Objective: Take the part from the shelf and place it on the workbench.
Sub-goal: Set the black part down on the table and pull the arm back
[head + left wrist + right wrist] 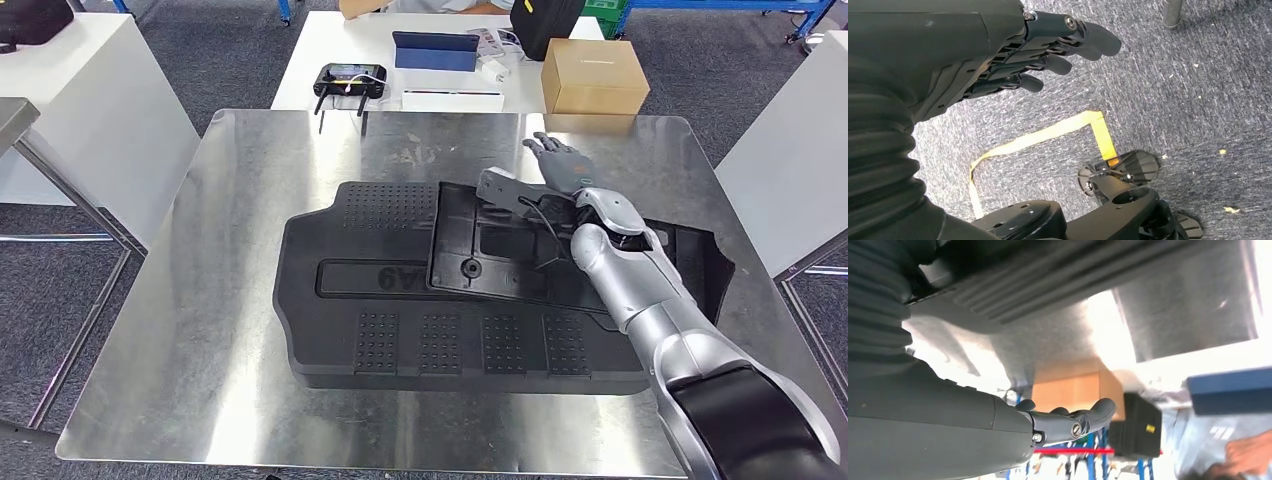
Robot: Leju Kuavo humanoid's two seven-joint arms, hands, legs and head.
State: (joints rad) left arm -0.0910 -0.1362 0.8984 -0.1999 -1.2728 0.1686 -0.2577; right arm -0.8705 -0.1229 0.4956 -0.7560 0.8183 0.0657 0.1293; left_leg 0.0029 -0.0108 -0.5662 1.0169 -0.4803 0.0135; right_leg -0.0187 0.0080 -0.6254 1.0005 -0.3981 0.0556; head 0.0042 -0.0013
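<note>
The part [500, 245], a flat black panel, lies on a larger black mat [400, 330] on the steel workbench [230, 250]. The right hand [560, 160] hovers just past its far edge – fingers spread, holding nothing. The left hand [1013, 55] hangs over grey carpet [1198, 90] – fingers loosely extended, empty

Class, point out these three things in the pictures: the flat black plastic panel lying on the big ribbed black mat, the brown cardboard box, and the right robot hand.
Flat black plastic panel [487, 252]: head view, middle of its face.
Brown cardboard box [594, 74]: head view, top face.
Right robot hand [560, 160]: head view, back of the hand.
</note>
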